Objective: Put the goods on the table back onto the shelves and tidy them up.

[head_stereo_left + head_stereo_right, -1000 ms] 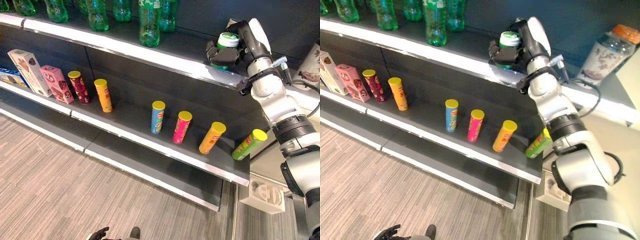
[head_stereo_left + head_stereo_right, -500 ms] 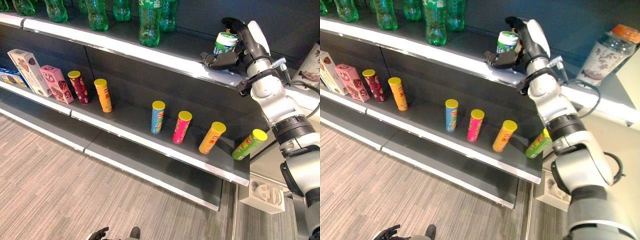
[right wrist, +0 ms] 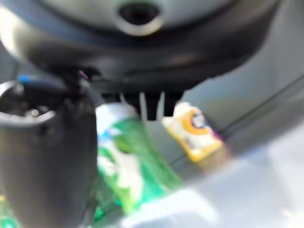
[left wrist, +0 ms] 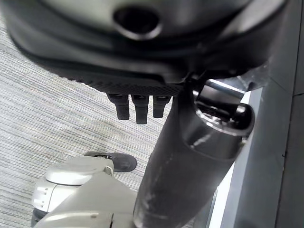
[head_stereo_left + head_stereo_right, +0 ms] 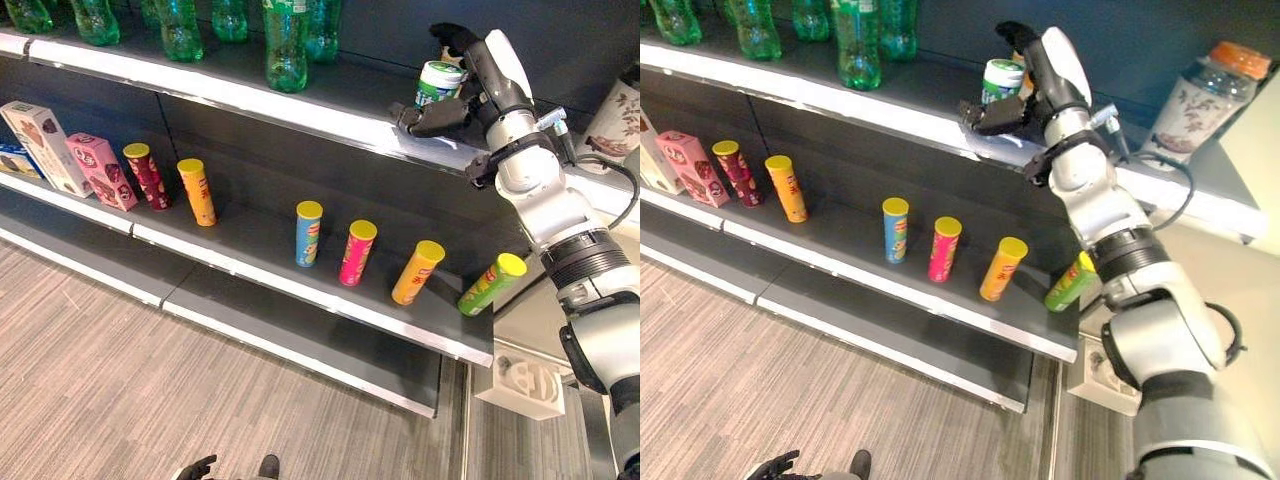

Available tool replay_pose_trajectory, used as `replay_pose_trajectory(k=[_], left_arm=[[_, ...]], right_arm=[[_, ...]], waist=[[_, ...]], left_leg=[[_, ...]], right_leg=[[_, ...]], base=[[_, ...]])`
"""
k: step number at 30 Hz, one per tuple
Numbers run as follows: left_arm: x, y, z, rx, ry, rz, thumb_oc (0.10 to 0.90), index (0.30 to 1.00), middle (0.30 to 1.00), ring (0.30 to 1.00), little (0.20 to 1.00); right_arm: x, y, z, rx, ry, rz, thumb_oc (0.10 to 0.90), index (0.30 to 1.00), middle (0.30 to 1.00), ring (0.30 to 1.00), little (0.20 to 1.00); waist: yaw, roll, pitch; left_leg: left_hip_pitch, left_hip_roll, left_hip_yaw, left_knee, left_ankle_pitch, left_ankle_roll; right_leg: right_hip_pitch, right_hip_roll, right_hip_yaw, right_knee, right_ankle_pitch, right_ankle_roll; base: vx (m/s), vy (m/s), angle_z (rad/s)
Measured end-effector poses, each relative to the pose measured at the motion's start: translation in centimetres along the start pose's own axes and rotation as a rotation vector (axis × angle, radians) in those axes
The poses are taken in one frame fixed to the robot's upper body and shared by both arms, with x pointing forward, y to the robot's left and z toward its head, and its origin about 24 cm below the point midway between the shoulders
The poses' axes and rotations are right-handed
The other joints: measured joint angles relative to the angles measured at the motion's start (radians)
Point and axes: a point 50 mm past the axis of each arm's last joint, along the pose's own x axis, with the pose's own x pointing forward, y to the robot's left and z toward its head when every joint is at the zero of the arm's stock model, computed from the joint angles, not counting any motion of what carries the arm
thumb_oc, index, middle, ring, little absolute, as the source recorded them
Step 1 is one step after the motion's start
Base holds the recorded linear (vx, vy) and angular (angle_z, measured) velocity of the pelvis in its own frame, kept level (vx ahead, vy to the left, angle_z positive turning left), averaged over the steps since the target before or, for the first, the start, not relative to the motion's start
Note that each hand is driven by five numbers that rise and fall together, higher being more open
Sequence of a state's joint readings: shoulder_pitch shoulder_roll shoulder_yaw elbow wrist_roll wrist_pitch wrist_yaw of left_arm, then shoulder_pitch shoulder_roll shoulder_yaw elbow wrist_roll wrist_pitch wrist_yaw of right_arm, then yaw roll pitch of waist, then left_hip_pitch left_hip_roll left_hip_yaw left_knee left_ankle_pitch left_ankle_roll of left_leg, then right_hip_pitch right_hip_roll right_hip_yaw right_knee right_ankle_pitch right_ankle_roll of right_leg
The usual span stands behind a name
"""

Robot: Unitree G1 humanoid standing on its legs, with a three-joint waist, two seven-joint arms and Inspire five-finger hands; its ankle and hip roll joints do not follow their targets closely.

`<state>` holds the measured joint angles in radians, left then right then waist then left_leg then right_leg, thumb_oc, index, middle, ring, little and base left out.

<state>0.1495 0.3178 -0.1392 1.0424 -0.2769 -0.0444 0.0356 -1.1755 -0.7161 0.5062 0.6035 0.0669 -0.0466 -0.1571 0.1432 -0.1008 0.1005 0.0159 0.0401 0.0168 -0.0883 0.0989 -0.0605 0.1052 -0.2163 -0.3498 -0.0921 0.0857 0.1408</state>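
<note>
Green-and-white can upright on the upper shelf, right robot hand released, fingers spread at its 4 o'clock: best drawn straight back toward 5 o'clock, brushing nothing, can left standing.

The green bottles on the top shelf are cut off at their necks; the green can is blurred beyond the right hand.
</note>
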Motion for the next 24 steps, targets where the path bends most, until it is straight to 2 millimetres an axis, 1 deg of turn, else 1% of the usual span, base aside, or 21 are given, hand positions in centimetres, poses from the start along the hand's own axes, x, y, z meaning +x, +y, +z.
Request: replay_pose_trajectory(k=[3,7,8,12,13,14,15,16,17,18,21,22,23,24], left_arm=[[0.1,-0.1,0.3,-0.003,-0.009,-0.001,0.8,0.9,0.9,0.9,0.9],[0.1,-0.1,0.3,-0.006,-0.008,0.003,0.8,0.9,0.9,0.9,0.9],[0.2,-0.1,0.7,-0.011,-0.017,0.005,0.8,0.9,0.9,0.9,0.9],[0.1,0.0,0.5,-0.035,-0.009,0.024,0.8,0.9,0.9,0.9,0.9],[0.1,0.1,0.5,-0.042,-0.01,0.028,0.8,0.9,0.9,0.9,0.9],[0.1,0.1,0.3,-0.043,-0.001,0.031,0.8,0.9,0.9,0.9,0.9],[0.2,0.2,0.8,-0.041,-0.014,0.032,0.8,0.9,0.9,0.9,0.9],[0.3,0.4,1.0,-0.041,-0.017,0.037,0.8,0.9,0.9,0.9,0.9],[0.2,0.6,0.8,-0.048,-0.012,0.045,0.8,0.9,0.9,0.9,0.9],[0.2,0.8,0.5,-0.055,0.0,0.053,0.8,0.9,0.9,0.9,0.9],[0.2,1.0,0.4,-0.051,0.003,0.054,0.8,0.9,0.9,0.9,0.9],[0.2,1.0,0.4,-0.05,0.001,0.055,0.8,0.9,0.9,0.9,0.9],[0.3,0.9,0.8,-0.049,-0.007,0.053,0.8,0.9,0.9,0.9,0.9],[0.3,0.8,1.1,-0.05,-0.015,0.051,0.8,0.9,0.9,0.9,0.9]], right_arm=[[0.0,-0.1,1.3,0.011,-0.065,-0.003,0.8,0.9,0.9,0.9,0.9],[-0.4,-0.4,4.8,0.047,-0.231,-0.026,0.8,0.9,0.9,0.9,0.9],[-0.8,-1.2,6.1,0.07,-0.298,-0.06,0.8,0.9,0.9,0.9,0.9],[-2.7,-3.3,9.2,0.112,-0.487,-0.145,0.8,0.9,0.9,0.9,0.9],[-3.7,-4.6,10.6,0.109,-0.578,-0.18,0.8,0.9,0.9,0.9,0.9],[-4.4,-5.9,11.4,0.103,-0.635,-0.214,0.8,0.9,0.9,0.9,0.9],[-5.5,-7.3,11.3,0.091,-0.659,-0.249,0.8,0.9,0.9,0.9,0.9],[-6.6,-8.2,10.9,0.097,-0.668,-0.269,0.8,0.9,0.9,0.9,0.9],[-7.5,-9.0,10.4,0.115,-0.679,-0.28,0.8,0.9,0.9,0.9,0.9],[-7.8,-9.3,10.2,0.124,-0.685,-0.283,0.8,0.9,0.9,0.9,0.9],[-8.3,-10.2,8.8,0.106,-0.633,-0.281,0.8,0.9,0.9,0.9,0.9],[-8.4,-10.4,8.5,0.103,-0.619,-0.279,0.8,0.9,0.9,0.9,0.9],[-8.8,-10.6,8.1,0.09,-0.603,-0.279,0.8,0.9,0.9,0.9,0.9],[-9.3,-10.8,7.3,0.086,-0.581,-0.283,0.8,0.9,0.9,0.9,0.9]], waist=[[-0.005,0.001,0.0],[-0.014,0.002,0.001],[-0.018,0.001,0.002],[-0.028,0.001,0.002],[-0.04,-0.002,0.002],[-0.051,-0.008,0.0],[-0.063,-0.022,0.0],[-0.073,-0.037,0.0],[-0.079,-0.053,-0.001],[-0.1,-0.064,-0.002],[-0.164,-0.083,-0.007],[-0.171,-0.085,-0.009],[-0.191,-0.089,-0.01],[-0.201,-0.089,-0.01]], left_leg=[[0.001,0.0,0.001,0.0,0.0,0.0],[0.001,0.001,0.002,-0.001,0.0,0.0],[0.001,0.001,0.003,-0.001,-0.001,0.001],[0.002,0.001,0.008,-0.001,-0.002,0.001],[0.005,0.002,0.015,-0.001,-0.003,0.001],[0.011,0.002,0.026,-0.002,-0.005,0.001],[0.014,0.003,0.031,-0.002,-0.007,0.0],[0.013,0.003,0.035,-0.002,-0.008,-0.001],[0.018,0.006,0.059,-0.002,-0.011,0.002],[0.027,0.005,0.087,-0.001,-0.017,0.006],[0.048,-0.004,0.133,-0.006,-0.032,0.011],[0.055,-0.004,0.148,-0.006,-0.04,0.019],[0.063,-0.008,0.175,-0.006,-0.045,0.023],[0.07,-0.005,0.199,-0.006,-0.047,0.024]], right_leg=[[0.001,0.0,0.001,0.0,0.0,0.0],[0.0,0.0,0.001,0.0,0.0,0.0],[0.0,0.0,0.004,0.0,0.0,0.0],[-0.002,0.0,0.008,0.0,0.0,0.0],[-0.003,0.001,0.018,0.0,0.001,0.0],[-0.004,0.001,0.026,0.0,0.003,0.0],[-0.006,0.003,0.031,0.001,0.004,0.001],[-0.013,0.006,0.046,0.002,0.005,0.002],[-0.023,0.007,0.064,0.003,0.011,0.003],[-0.031,0.006,0.09,0.003,0.018,0.003],[-0.039,-0.003,0.141,0.003,0.037,0.012],[-0.048,-0.003,0.16,0.003,0.045,0.01],[-0.059,-0.002,0.178,0.004,0.059,0.014],[-0.07,0.004,0.194,0.006,0.083,0.019]], base=[[0.0,0.0,0.0],[0.0,0.0,0.0],[0.0,0.0,0.0],[0.01,0.006,-0.04],[0.01,0.023,-0.18],[0.01,0.06,-0.22],[0.02,0.069,-0.18],[0.01,0.095,-0.31],[0.01,0.078,-0.53],[0.01,0.097,-0.66],[0.0,0.109,-0.52],[-0.03,0.119,-0.67],[-0.05,0.109,-0.74],[-0.05,0.095,-0.8]])
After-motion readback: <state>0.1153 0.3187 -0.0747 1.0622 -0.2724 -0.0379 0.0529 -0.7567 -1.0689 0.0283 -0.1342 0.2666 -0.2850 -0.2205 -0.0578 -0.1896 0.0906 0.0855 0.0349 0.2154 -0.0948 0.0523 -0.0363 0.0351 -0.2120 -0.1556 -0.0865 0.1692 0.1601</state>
